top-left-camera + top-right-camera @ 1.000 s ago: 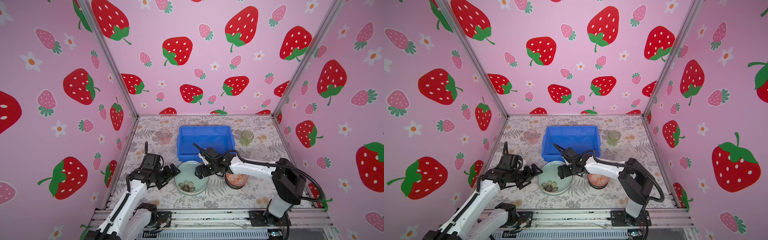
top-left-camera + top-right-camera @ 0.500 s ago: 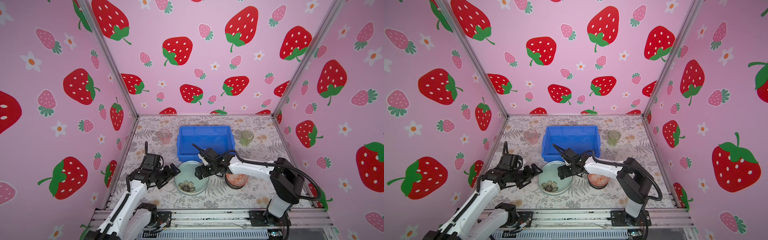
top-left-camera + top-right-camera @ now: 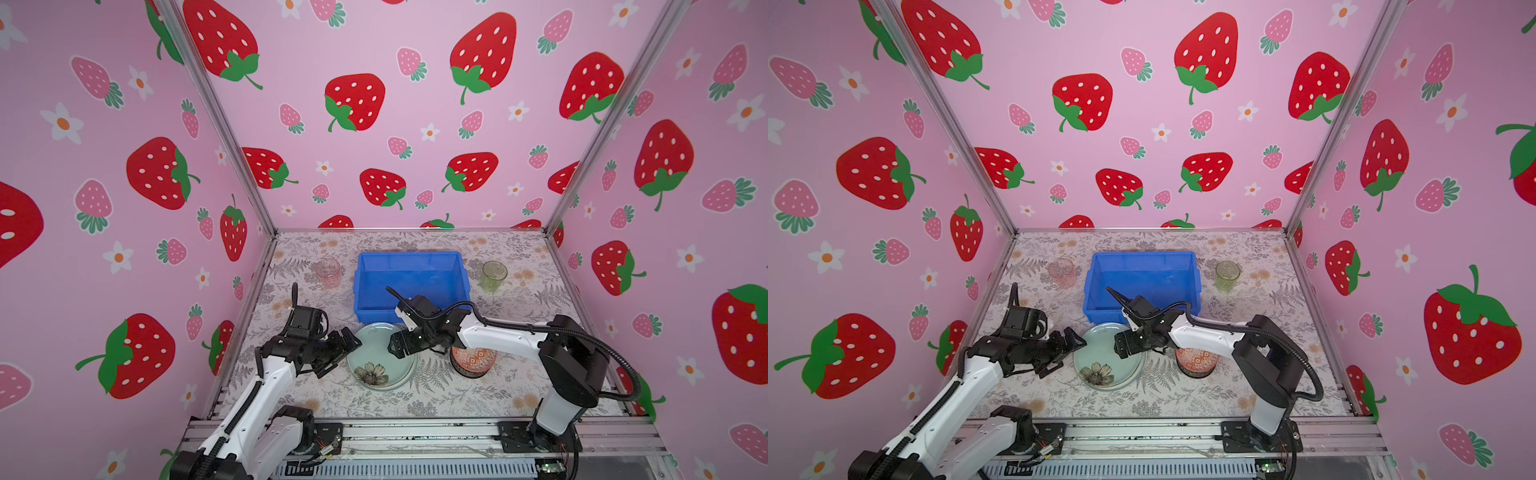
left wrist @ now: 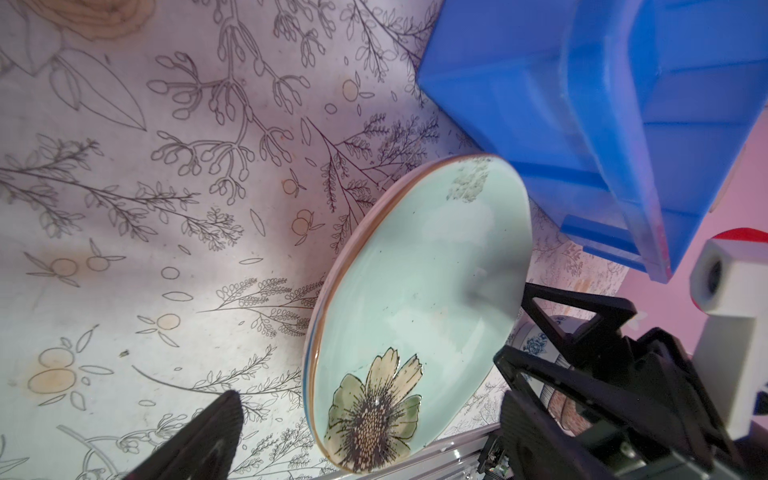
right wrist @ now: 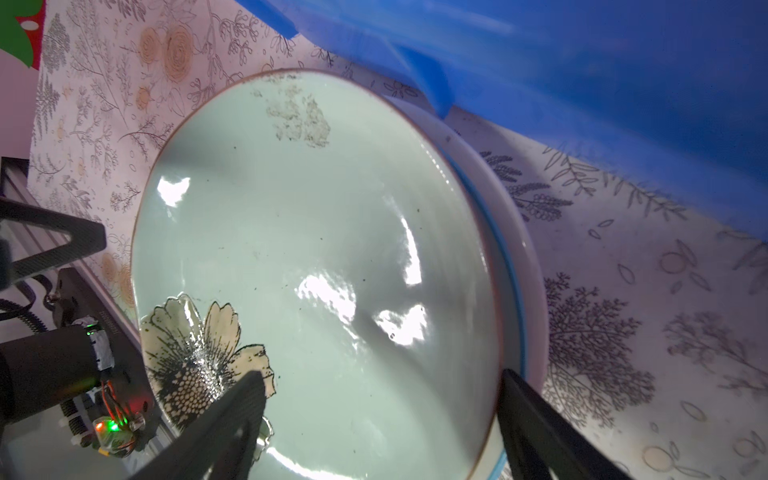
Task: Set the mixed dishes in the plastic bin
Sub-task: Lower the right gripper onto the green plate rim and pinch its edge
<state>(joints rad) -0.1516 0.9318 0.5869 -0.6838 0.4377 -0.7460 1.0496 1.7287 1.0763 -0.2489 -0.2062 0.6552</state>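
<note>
Top views: we see the pale green plate (image 3: 374,347) (image 3: 1106,357) flat on the surface (image 3: 436,395), just in front of the plastic bin (image 3: 409,254) (image 3: 1142,254). In the right wrist view it sits on a white plate (image 5: 530,257) with a blue band. We read the left end effector (image 3: 340,353) as spread wide, just beside the plate's left edge. We read the right end effector (image 3: 398,348) (image 5: 378,376) as spread too, straddling the plate's rim and pinching nothing. The orange bowl (image 3: 473,361) sits under the right arm. The pink cup (image 3: 328,272) stands left of the bin and the green cup (image 3: 493,275) right, both upright.
</note>
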